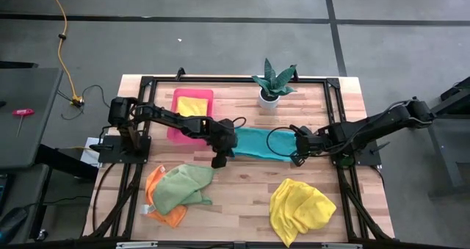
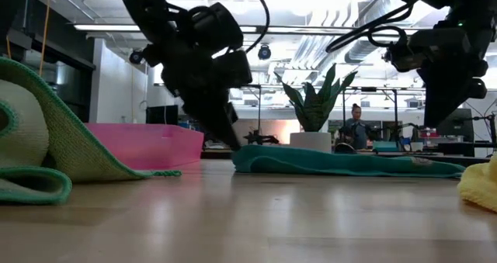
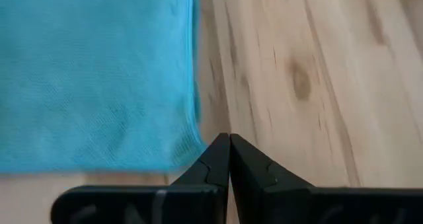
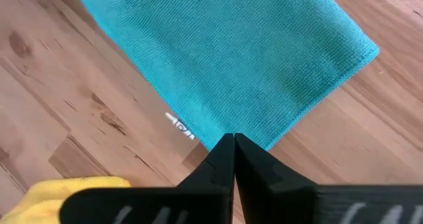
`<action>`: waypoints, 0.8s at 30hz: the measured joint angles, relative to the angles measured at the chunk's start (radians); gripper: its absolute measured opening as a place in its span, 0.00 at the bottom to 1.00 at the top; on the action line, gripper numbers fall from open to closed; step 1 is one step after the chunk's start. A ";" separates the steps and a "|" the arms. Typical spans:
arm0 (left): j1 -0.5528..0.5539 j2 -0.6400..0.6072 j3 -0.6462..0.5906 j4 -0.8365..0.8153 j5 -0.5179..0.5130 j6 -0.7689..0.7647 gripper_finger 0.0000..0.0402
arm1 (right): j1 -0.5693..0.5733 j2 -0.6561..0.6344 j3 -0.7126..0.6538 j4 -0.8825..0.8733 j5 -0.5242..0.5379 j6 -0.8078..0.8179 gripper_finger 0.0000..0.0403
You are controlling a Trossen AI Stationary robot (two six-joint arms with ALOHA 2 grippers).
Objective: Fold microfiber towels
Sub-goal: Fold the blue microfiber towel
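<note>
Wooden planks make up the tabletop (image 1: pixel 242 183), framed by black rails, with grey floor all around. Nearest the front edge, on the right, a yellow towel (image 1: pixel 299 208) lies crumpled; the right wrist view catches only a corner of it. On the left, a light green towel (image 1: pixel 180 186) sits rumpled on top of an orange towel (image 1: pixel 158 208). From table height the green one fills the left foreground, and the orange beneath it cannot be made out there.

Farther back, at the middle, the teal towel (image 1: pixel 261 144) lies spread flat between the two arms. The overhead view shows its full width; the low view shows it only as a thin, slightly humped strip. The left pincer (image 1: pixel 219 161) is at its near left corner, fingers pressed together at the hem; its own wrist camera shows the tips meeting just at the cloth's corner, and whether fabric is pinched there cannot be told. The right pincer (image 1: pixel 297 159) is at the near right corner, also closed tight, with its tips meeting at the towel's edge in the right wrist view, beside a small white tag (image 4: pixel 180 125) that no other view shows.

Beyond, on the left, a pink tray (image 1: pixel 192 115) holds a second yellow towel (image 1: pixel 193 106), seen only from above. A potted plant (image 1: pixel 272 84) stands at the far edge. Only the low view shows a person (image 2: pixel 356 127) in the room behind.
</note>
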State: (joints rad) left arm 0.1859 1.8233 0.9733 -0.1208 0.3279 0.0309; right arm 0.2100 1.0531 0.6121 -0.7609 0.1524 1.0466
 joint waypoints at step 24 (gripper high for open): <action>-0.006 -0.023 0.002 0.094 -0.220 0.003 0.00 | 0.000 0.000 0.000 0.044 0.062 0.027 0.00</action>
State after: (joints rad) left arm 0.1795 1.7999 0.9750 -0.0272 0.1079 0.0340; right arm 0.2096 1.0534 0.6121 -0.7169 0.2141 1.0732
